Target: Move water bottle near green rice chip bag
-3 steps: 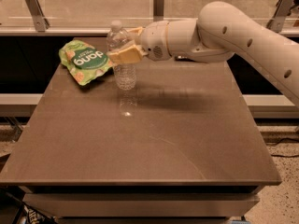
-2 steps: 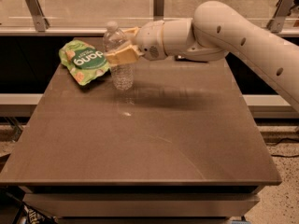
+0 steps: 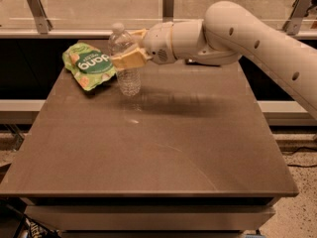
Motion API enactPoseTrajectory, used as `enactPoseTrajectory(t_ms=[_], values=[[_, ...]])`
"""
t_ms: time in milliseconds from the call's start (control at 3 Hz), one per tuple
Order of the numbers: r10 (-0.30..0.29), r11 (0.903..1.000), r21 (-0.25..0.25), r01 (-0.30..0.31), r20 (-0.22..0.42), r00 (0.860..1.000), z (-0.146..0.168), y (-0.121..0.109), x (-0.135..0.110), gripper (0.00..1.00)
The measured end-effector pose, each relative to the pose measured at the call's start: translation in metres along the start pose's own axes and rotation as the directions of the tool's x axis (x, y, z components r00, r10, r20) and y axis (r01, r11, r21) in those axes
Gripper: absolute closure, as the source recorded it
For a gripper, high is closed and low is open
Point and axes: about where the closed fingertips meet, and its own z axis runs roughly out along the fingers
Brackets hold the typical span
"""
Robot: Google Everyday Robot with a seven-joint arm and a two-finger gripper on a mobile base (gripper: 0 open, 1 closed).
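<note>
The water bottle (image 3: 127,68) is a clear ribbed plastic bottle with a white cap, standing upright on the brown table at the back left. My gripper (image 3: 126,52) reaches in from the right and is opening around the bottle's middle, its tan fingers (image 3: 130,60) covering the label band. The green rice chip bag (image 3: 90,65) lies flat just left of the bottle, light green with a dark green round logo and orange chip pictures. The bottle's base stands right beside the bag's right edge.
The brown table (image 3: 163,148) runs from the bag to the front edge. A rail with metal brackets (image 3: 37,9) runs behind the table. My white arm (image 3: 247,38) spans the back right.
My gripper has barely moved the bottle and has started to open. The bag has not moved.
</note>
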Motion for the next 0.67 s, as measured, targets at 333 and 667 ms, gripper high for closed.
enactPoseTrajectory(t_ms=[333,667], values=[[-0.001,1.0000,-0.004,0.001,0.001,1.000,0.0021,0.0015,-0.0012,0.58],[-0.003,1.0000,-0.008,0.003,0.002,1.000,0.0041,0.0030,-0.0024,0.35]])
